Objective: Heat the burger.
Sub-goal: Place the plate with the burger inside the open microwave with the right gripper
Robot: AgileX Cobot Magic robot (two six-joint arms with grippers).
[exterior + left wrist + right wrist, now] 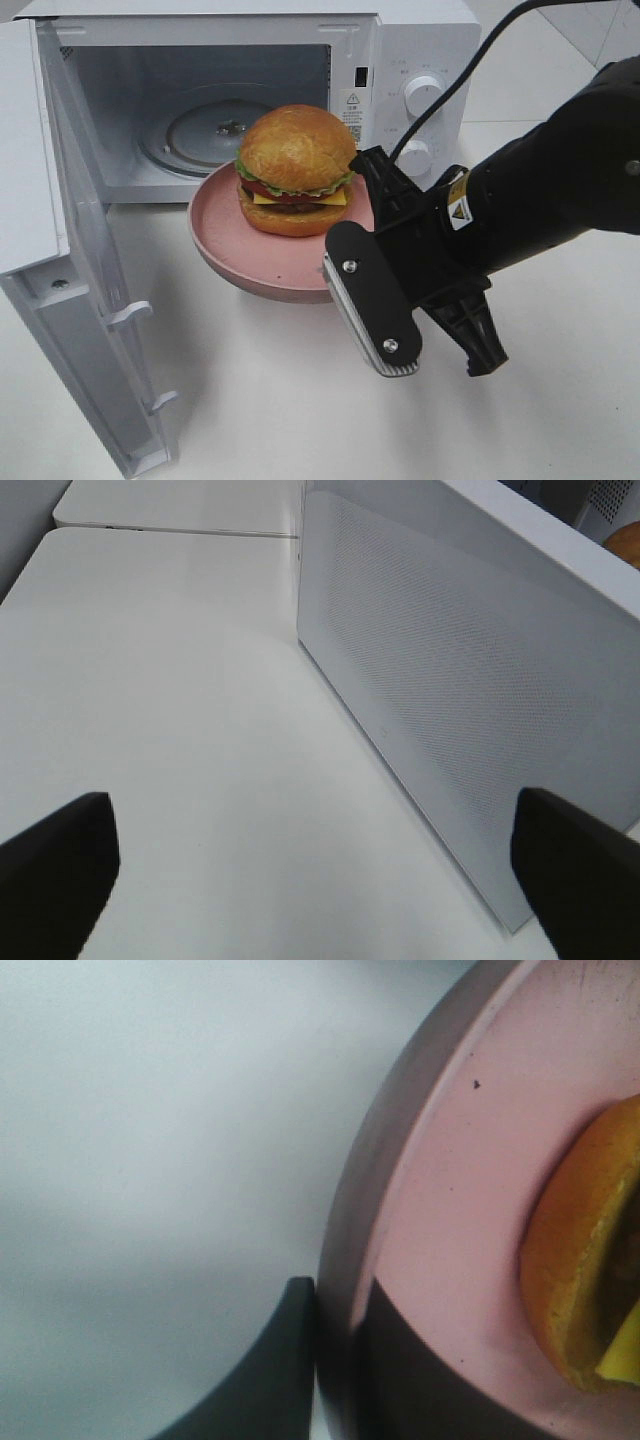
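We see a white counter (300, 400) carrying a white microwave (420, 40). Its door (90, 330) is swung wide open toward the left. The black right arm (540, 200) reaches in from the right side. It ends at a round pink plate (260, 265), which sits at the mouth of the open cavity and appears lifted off the counter. The burger (296, 170) sits upright on that plate, slightly toward the microwave side, its bun top level with the cavity opening. Behind it we see the glass turntable (215, 130) on the cavity floor. The right pincer (340, 1390) is clamped on the plate's rim, one finger outside and one inside. The left pincer (320, 880) stands wide apart over the counter beside the door's dotted panel, gripping nothing. Two knobs (423, 95) sit on the control panel.
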